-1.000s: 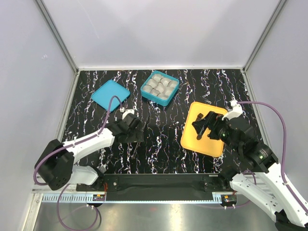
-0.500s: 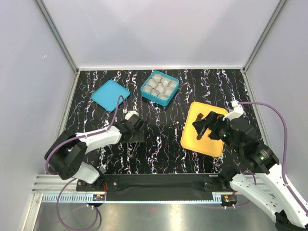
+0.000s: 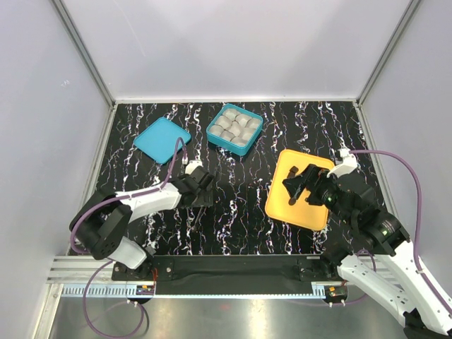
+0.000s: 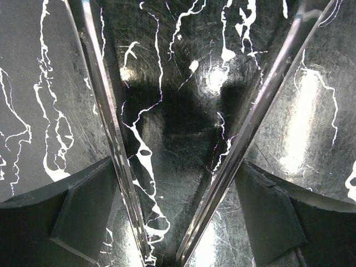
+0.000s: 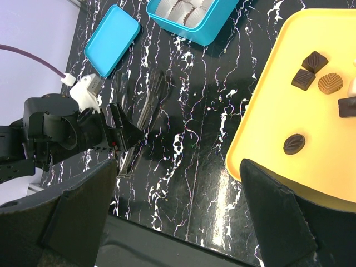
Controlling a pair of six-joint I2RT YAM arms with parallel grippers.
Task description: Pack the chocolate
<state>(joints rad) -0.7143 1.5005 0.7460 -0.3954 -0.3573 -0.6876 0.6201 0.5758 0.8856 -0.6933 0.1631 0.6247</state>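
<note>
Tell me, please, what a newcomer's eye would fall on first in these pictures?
The bright yellow tray on the right of the dark marbled table stands out, with small chocolates scattered on it. Farther back sits a blue box of grey paper cups, with a flat blue lid to its left. Metal tongs lie on the table under the open left pincer.

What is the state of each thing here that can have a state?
left gripper: open, straddling the tongs.
tongs: lying on the table, arms spread.
right gripper: open, empty, above the yellow tray.
blue box: open; its paper cups look empty.
blue lid: off, flat on the table.
chocolate: unpacked, on the yellow tray.
</note>
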